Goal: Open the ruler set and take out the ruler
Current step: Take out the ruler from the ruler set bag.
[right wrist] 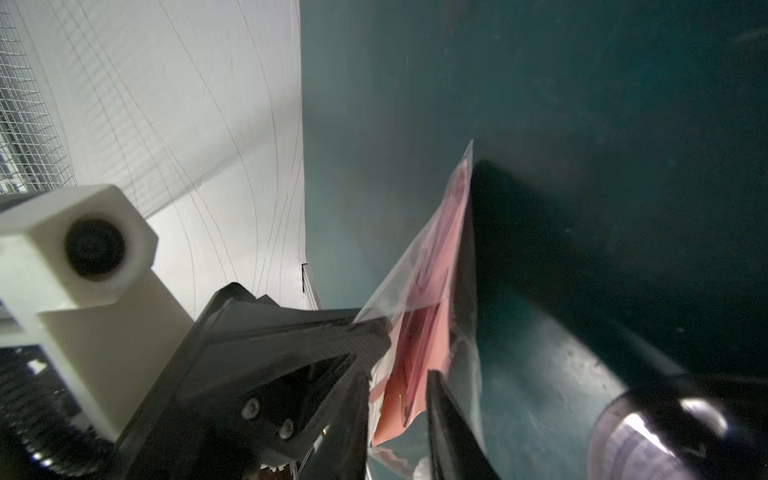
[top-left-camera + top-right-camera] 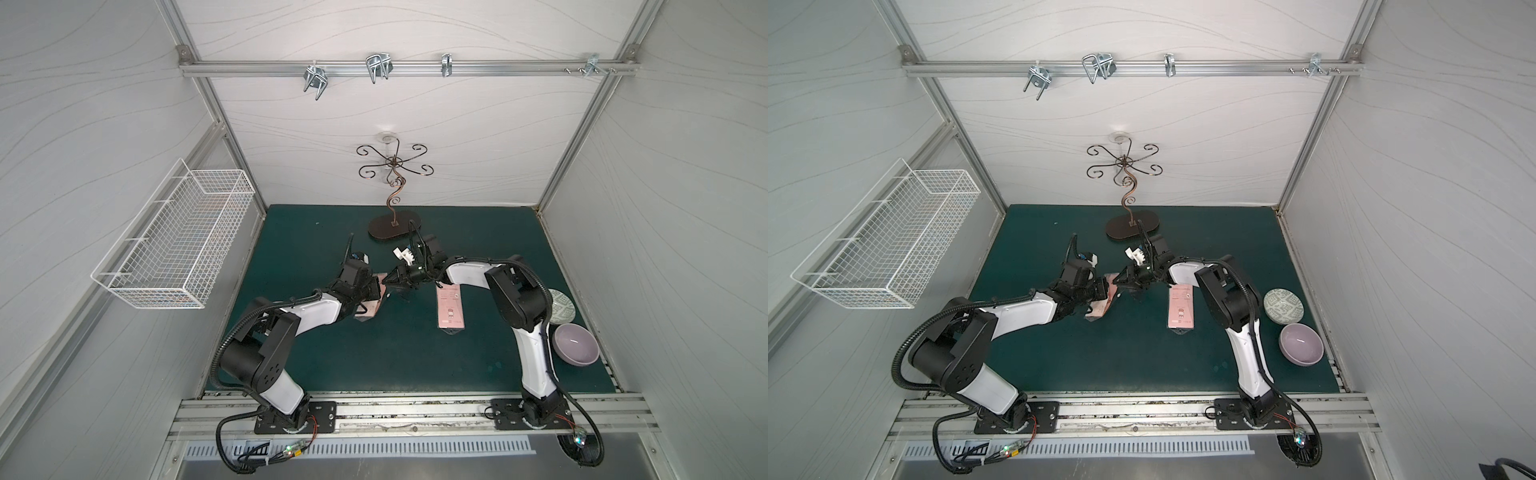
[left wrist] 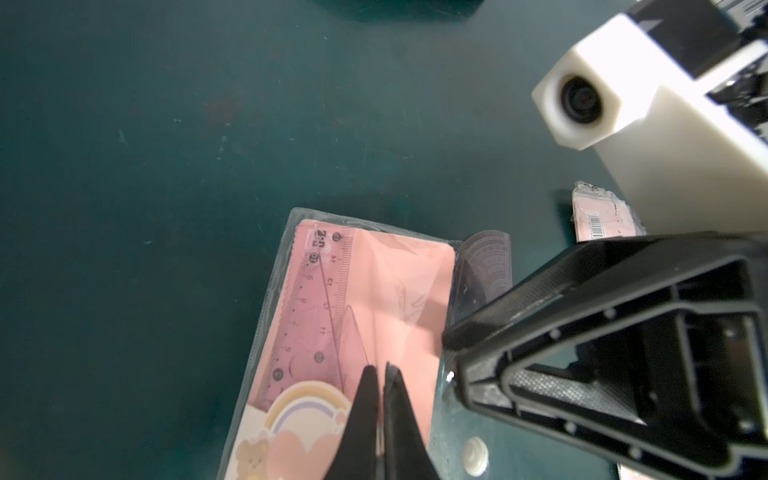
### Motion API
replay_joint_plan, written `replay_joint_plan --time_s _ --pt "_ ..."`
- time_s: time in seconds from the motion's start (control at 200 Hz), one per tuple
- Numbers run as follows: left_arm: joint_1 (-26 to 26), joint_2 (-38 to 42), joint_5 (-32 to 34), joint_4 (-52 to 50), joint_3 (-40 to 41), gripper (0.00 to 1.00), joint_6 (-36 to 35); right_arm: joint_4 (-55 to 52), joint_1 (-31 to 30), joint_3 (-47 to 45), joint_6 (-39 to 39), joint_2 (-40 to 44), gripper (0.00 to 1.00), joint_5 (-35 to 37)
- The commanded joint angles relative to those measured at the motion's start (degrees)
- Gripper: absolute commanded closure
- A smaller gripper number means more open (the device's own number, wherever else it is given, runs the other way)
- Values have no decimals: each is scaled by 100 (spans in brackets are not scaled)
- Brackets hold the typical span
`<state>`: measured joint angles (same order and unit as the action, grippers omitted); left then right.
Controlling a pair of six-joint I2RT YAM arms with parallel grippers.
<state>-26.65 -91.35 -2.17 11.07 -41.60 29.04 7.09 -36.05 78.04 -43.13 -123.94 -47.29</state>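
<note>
1. Left gripper (image 3: 380, 374) clamped shut on the set (image 3: 411, 282), holding it tilted off the mat (image 3: 166, 145).
2. Ruler (image 3: 316, 303) still inside the set, not out yet.
3. Right gripper (image 1: 400, 372): jaws part-open astride the set's far edge; no pinch visible.
4. Judged: opening under way, unclear whether the set is open yet; pulling the ruler out remains.

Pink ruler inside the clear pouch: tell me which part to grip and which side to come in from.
Pinch the ruler across its flat faces near the end marked 20, probably entering the pouch from the long side where the protractor pokes out. It lies flat along the opposite edge, so only a shallow sideways approach fits.
</note>
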Motion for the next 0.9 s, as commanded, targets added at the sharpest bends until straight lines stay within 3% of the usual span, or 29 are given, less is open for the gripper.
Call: replay_joint_plan --time_s 0.0,0.265,0.51,0.655,0.895 --pt "-4 110 -11 281 -97 100 58 41 -78 153 -42 -241 74 -169" --pt "-6 85 -7 408 -35 100 109 326 -176 54 -178 -641 73 -326" --pt "-15 18 -43 578 12 100 185 1215 -202 -121 -854 -964 73 -672" --pt "-9 38 -72 662 54 100 206 1636 -278 -103 -1169 -1074 67 -778" --pt "-15 169 -73 803 160 100 188 2424 -339 70 -1746 -1454 69 -949"
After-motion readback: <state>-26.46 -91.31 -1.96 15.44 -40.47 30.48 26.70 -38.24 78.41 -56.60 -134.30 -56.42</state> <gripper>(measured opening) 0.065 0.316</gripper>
